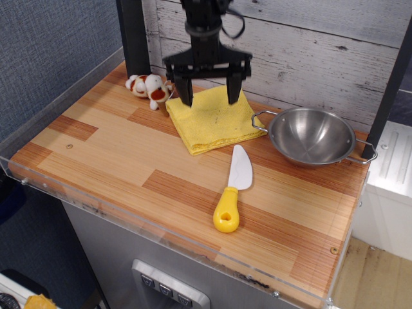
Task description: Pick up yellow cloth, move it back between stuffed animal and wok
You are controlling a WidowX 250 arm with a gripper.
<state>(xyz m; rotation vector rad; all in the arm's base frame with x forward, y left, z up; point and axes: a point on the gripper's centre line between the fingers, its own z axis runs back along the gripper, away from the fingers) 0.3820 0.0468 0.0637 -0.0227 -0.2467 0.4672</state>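
**Insp. A:** Start w/ the biggest item. Table (116, 161)?

**Insp. B:** Striped wood top, fills most of the frame, clear guard along its near edge. Plank wall behind.

**A:** Next down?

**B:** Wok (311, 136), right of centre. Shiny steel, nothing in it, wire loop handle each side; left loop points toward the cloth, v. near its right corner, can't tell if touching.

**A:** Task item?

**B:** Yellow cloth (212, 120), upper centre of frame. Folded, lying flat on the table, roughly square so no real long axis; sits rotated, one corner pointing toward bottom of frame. Stuffed animal to its left, wok to its right, i.e. between the two.

**A:** Gripper?

**B:** Gripper (208, 90) at top centre. Jaws spread wide, nothing between them, tips clear above the cloth's far edge. Cloth lies directly below and slightly toward the bottom of the frame from the jaws.

**A:** Judgement?

**B:** Placement looks done. Any re-grasp would be a straight descent, biased toward the frame bottom.

**A:** Smaller items?

**B:** Knife (232, 188), white blade, yellow handle, lower centre, tip near the cloth's bottom corner, not in play. Stuffed animal (149, 87), upper left, white w/ red-brown patches, just beside the cloth's left corner.
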